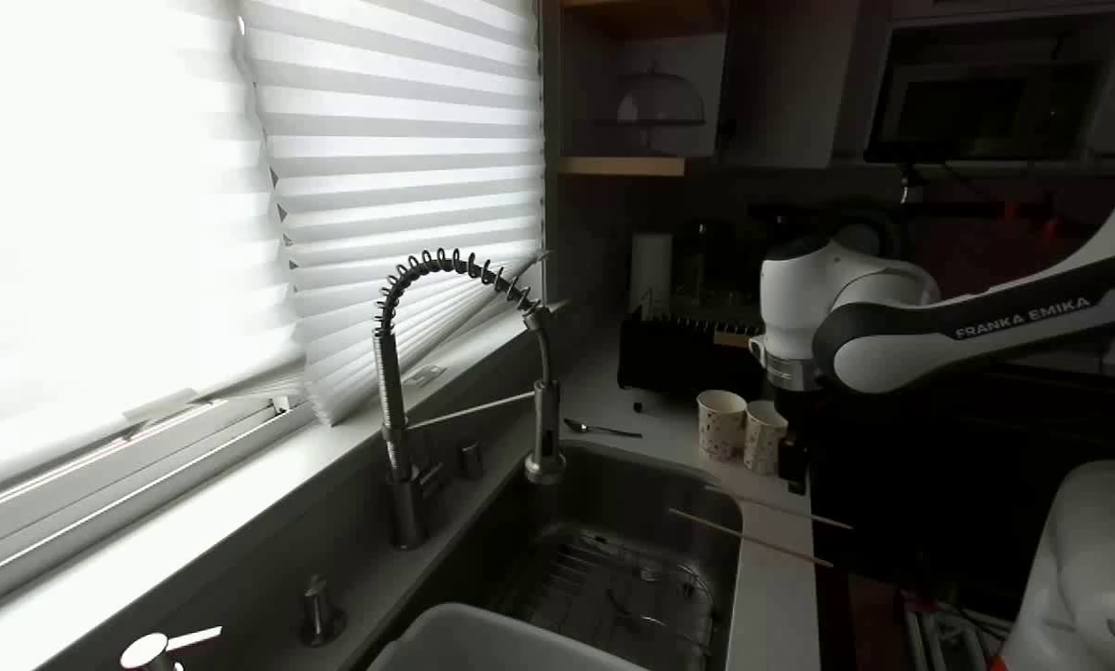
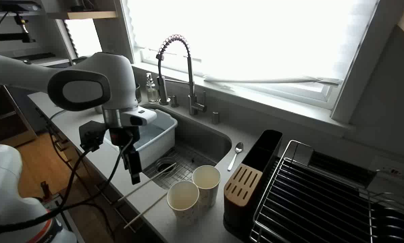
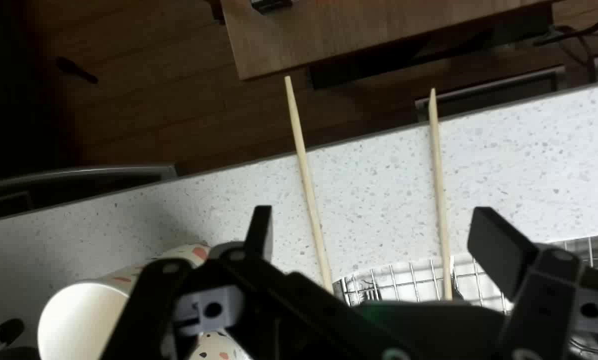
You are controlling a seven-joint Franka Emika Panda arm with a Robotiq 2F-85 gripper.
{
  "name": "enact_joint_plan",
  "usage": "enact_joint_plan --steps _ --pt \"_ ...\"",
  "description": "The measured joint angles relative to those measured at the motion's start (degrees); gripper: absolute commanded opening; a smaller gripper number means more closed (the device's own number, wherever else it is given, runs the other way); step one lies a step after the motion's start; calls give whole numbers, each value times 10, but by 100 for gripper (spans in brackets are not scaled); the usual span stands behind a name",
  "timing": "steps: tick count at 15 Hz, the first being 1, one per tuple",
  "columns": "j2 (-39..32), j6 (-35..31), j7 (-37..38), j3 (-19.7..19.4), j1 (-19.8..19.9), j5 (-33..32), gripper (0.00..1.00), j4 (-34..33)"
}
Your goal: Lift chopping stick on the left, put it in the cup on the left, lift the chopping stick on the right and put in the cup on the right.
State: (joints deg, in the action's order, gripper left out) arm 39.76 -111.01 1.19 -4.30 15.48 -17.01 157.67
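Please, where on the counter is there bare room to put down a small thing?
In the wrist view, bare countertop shows between the two chopsticks, and to the picture's right of both, alongside the sink. In an exterior view, it is crowded where the two cups stand close together beside the slotted black holder.

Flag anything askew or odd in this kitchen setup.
A pleated window shade hangs crooked: its bottom edge slants against the windowsill instead of running parallel. Both chopsticks jut past the front edge of the counter, maybe staged that way, but easily knocked.
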Motion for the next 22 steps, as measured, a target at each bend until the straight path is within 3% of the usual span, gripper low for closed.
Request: enact_joint_plan --steps 14,22 --pt "-5 -1 7 3 0 -6 100 0" --pt "-112 -170 77 8 -15 6 100 -19"
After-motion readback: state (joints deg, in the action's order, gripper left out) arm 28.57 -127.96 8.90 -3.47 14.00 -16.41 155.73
